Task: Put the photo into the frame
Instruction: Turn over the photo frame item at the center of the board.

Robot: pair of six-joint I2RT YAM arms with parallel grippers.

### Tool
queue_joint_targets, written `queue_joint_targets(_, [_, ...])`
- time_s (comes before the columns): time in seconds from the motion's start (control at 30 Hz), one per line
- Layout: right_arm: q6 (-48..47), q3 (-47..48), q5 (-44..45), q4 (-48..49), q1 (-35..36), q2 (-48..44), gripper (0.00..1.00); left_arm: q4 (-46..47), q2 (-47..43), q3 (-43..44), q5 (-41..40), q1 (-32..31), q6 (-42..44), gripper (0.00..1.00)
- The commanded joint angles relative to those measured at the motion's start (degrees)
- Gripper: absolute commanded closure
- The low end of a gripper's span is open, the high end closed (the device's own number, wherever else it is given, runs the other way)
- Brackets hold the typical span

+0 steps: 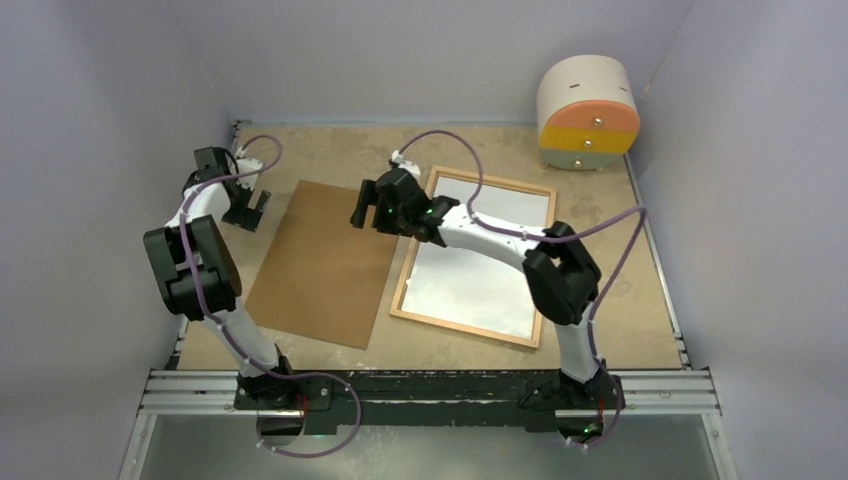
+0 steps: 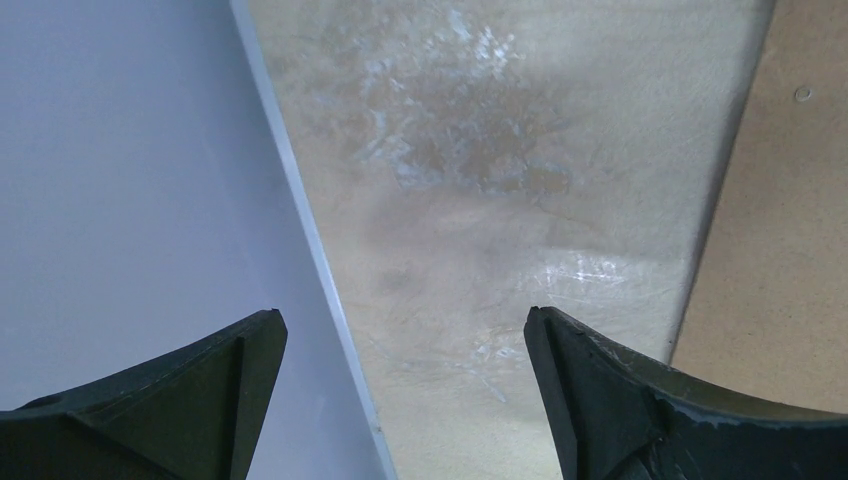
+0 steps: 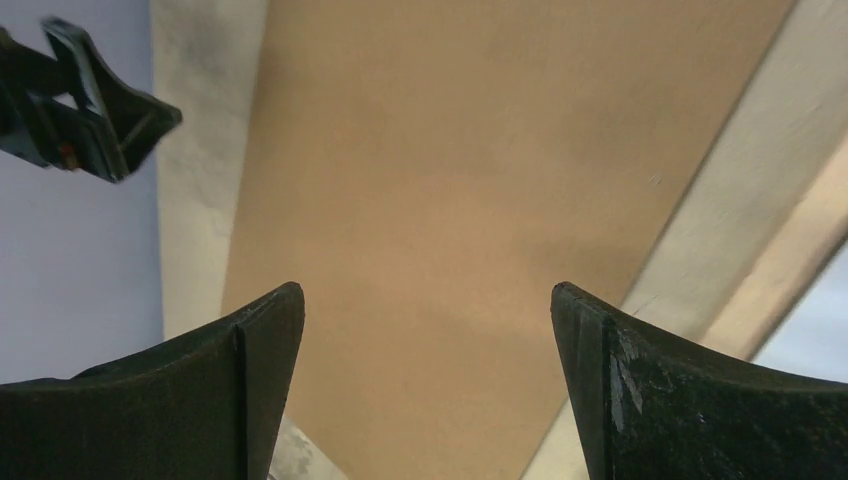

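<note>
The frame (image 1: 460,329), thin light wood, lies flat at the table's right middle. A plain white sheet (image 1: 470,280) fills it, likely the photo lying face down; no printed side shows. My right gripper (image 1: 362,205) is open and empty, hovering just left of the frame's far-left corner, above the brown backing panel (image 1: 325,265). In the right wrist view its open gripper (image 3: 427,300) sits over that panel (image 3: 450,180), with the frame's moulding (image 3: 790,270) at the right. My left gripper (image 1: 250,210) is open and empty near the left wall, above bare table (image 2: 480,250).
A round cabinet (image 1: 588,110) with orange, yellow and pale green drawers stands at the back right corner. Grey walls close in the left, back and right. The brown panel's edge (image 2: 780,250) shows at the right of the left wrist view.
</note>
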Motion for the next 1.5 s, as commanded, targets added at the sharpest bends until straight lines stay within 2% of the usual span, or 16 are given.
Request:
queue_joint_targets(0.0, [4.43,6.1,3.47,-11.8,2.05,5.38,0.05,3.89,0.87,-3.6,-1.68,0.03,1.2,0.03])
queue_joint_targets(0.2, [5.05,8.68,4.54,-14.49,4.43,8.21,0.05,4.74,1.1,-6.7,-0.27,0.08,1.04,0.03])
queue_joint_targets(0.6, [9.53,10.42,3.04,-17.98,4.88,12.63,0.03,4.98,1.12,-13.71,4.86,-0.23,-0.05,0.05])
queue_joint_targets(0.77, [12.07,10.1,1.24,-18.12,4.89,13.65,0.03,4.88,1.21,-15.18,5.9,-1.71,-0.37,0.05])
queue_joint_targets(0.87, [13.23,11.16,4.13,-21.12,4.89,12.96,0.02,5.08,0.48,-15.99,6.15,-2.7,-0.73,0.05])
queue_joint_targets(1.0, [13.44,9.7,4.98,-20.43,4.88,11.47,0.02,5.38,0.38,-16.34,6.44,-3.41,-1.12,0.05])
queue_joint_targets(1.17, [15.99,10.94,3.31,-24.01,4.89,14.28,0.01,5.34,0.77,-16.46,7.33,-3.88,-1.5,0.05])
queue_joint_targets(1.47, [23.09,9.23,-0.63,-16.49,4.39,15.24,0.02,1.46,3.68,-14.31,12.48,-5.01,-1.78,0.05])
